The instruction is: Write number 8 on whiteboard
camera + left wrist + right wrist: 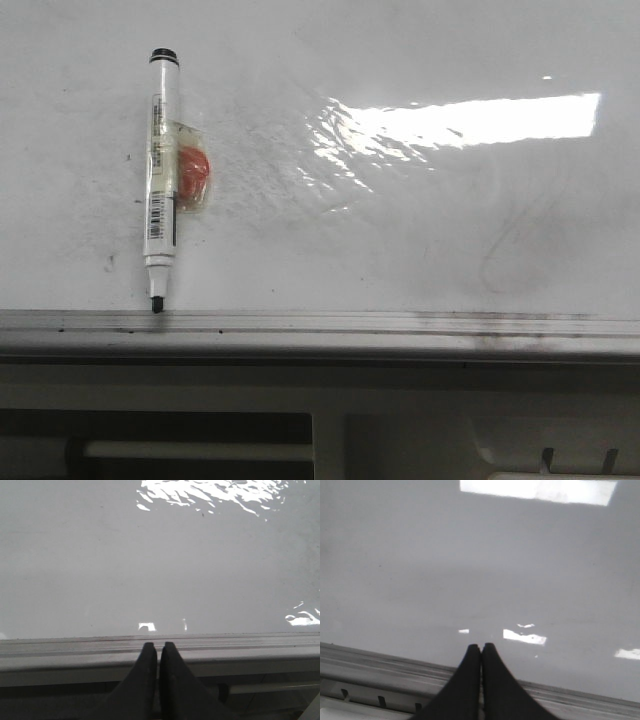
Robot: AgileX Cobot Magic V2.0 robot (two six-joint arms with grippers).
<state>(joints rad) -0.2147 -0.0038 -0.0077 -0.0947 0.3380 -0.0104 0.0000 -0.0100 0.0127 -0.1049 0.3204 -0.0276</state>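
The whiteboard [400,230] fills the front view, glossy white with faint grey smudges. No number 8 shows on it; only a faint erased curve at the right. A white marker [160,175] with a black uncapped tip lies on the board at the left, tip at the near edge, an orange block taped to its side. Neither gripper shows in the front view. My left gripper [159,647] is shut and empty over the board's near metal strip [75,647]. My right gripper [481,647] is shut and empty just over the board's near edge.
A grey metal strip [400,325] runs along the board's near edge. Below it is the white frame of the robot's base [330,430]. A bright glare patch [470,120] lies on the board's right half.
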